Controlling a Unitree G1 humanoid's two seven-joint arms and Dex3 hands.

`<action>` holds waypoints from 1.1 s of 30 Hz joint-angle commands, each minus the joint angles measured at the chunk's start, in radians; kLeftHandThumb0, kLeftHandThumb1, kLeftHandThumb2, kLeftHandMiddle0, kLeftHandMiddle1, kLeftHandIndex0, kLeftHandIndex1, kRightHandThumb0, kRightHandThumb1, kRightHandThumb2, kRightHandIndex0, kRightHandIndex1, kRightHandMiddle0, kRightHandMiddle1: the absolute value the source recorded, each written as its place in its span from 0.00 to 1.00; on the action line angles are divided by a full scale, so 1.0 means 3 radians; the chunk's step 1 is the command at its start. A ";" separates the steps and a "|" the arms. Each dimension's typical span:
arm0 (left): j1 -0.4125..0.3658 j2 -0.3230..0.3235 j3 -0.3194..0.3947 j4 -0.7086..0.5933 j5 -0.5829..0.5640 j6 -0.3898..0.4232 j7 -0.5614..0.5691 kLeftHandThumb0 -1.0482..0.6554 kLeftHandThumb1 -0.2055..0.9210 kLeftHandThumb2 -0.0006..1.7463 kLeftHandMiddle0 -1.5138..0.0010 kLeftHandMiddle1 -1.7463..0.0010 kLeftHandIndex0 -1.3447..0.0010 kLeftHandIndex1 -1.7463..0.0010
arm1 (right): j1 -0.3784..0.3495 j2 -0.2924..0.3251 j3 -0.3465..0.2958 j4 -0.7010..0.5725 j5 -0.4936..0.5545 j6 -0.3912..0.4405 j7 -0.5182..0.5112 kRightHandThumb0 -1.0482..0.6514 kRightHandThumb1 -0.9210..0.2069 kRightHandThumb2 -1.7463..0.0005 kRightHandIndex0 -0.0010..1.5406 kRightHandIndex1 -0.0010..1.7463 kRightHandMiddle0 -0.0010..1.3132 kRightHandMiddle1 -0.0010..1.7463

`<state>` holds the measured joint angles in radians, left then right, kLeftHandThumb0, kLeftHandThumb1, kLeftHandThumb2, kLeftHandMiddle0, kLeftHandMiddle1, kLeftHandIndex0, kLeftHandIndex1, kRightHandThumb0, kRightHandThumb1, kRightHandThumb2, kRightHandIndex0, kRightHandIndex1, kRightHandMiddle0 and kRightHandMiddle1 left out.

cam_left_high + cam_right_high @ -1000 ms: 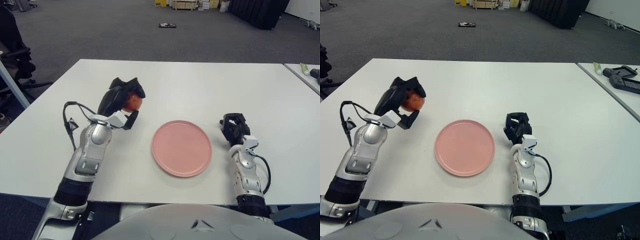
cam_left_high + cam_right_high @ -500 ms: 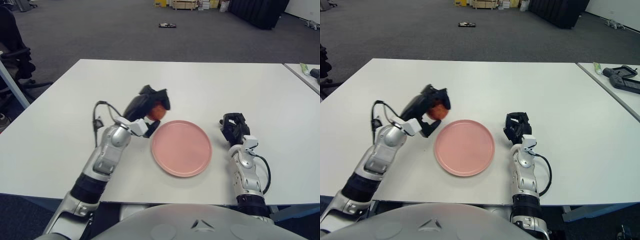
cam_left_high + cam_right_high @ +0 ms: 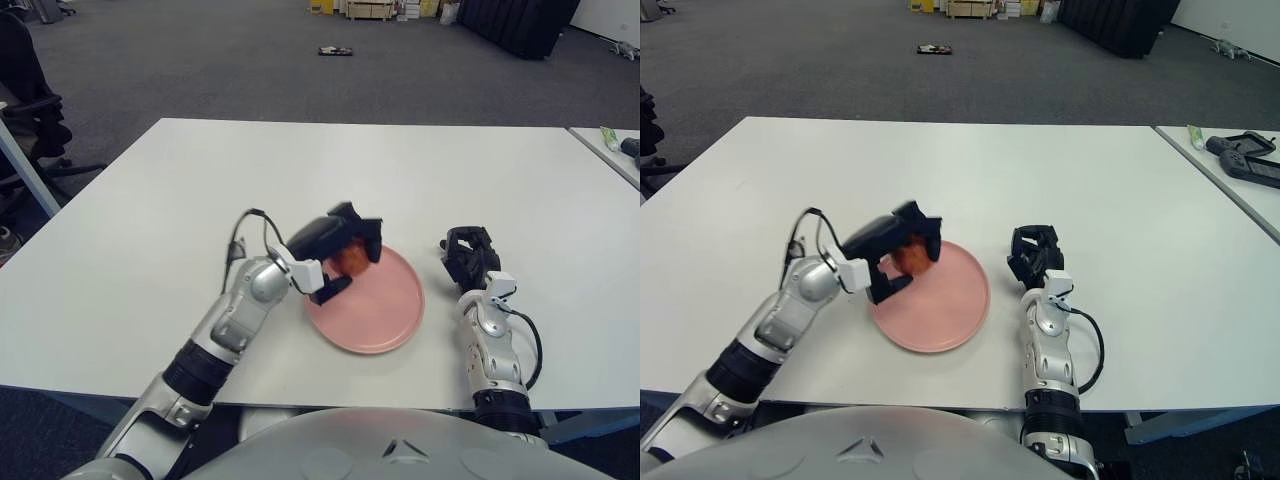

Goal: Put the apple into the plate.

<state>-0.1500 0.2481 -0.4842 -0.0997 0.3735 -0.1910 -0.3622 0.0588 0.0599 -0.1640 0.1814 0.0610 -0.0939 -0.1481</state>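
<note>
A red apple point(image 3: 349, 260) is held in my left hand point(image 3: 340, 252), whose dark fingers are curled around it. The hand holds it over the left part of the pink plate point(image 3: 380, 305), which lies on the white table point(image 3: 330, 170) in front of me. The apple's underside is hidden by the fingers, so I cannot tell if it touches the plate. It also shows in the right eye view point(image 3: 910, 258). My right hand point(image 3: 470, 255) rests on the table to the right of the plate, fingers curled, holding nothing.
A second table edge at the far right carries a tube point(image 3: 1196, 137) and a dark controller point(image 3: 1240, 156). A black office chair point(image 3: 25, 90) stands at the far left. The table's front edge lies close below the plate.
My left hand carried the apple to the right and lower, from left of the plate to over the plate's left part. The right hand has not moved.
</note>
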 commanded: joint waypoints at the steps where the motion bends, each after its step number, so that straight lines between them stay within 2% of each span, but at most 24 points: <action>1: -0.0145 -0.0018 -0.0087 0.0102 0.0039 -0.0094 -0.0074 0.61 0.16 0.94 0.39 0.10 0.52 0.00 | 0.0060 0.0015 -0.0011 0.0126 0.0005 0.0131 -0.0024 0.41 0.08 0.63 0.28 0.74 0.18 1.00; 12: -0.0115 -0.0137 -0.0333 0.0519 0.0117 -0.0175 -0.0126 0.61 0.17 0.94 0.39 0.09 0.53 0.00 | 0.0067 0.0021 -0.0027 0.0129 0.0036 0.0108 -0.0012 0.41 0.09 0.61 0.29 0.74 0.19 1.00; 28: -0.0083 -0.0226 -0.0271 0.0795 0.0095 -0.0309 -0.0030 0.61 0.17 0.94 0.39 0.09 0.53 0.00 | 0.0076 0.0022 -0.0032 0.0117 0.0041 0.0120 -0.0006 0.40 0.12 0.59 0.29 0.75 0.21 1.00; 33: -0.0060 -0.0219 -0.0208 0.0732 0.0004 -0.0293 -0.0077 0.61 0.17 0.94 0.39 0.10 0.53 0.00 | 0.0083 0.0021 -0.0031 0.0117 0.0040 0.0119 -0.0005 0.40 0.12 0.59 0.29 0.75 0.21 1.00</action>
<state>-0.1756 0.1669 -0.5586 0.1135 0.3842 -0.2995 -0.3683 0.0608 0.0602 -0.1682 0.1842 0.0628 -0.0992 -0.1481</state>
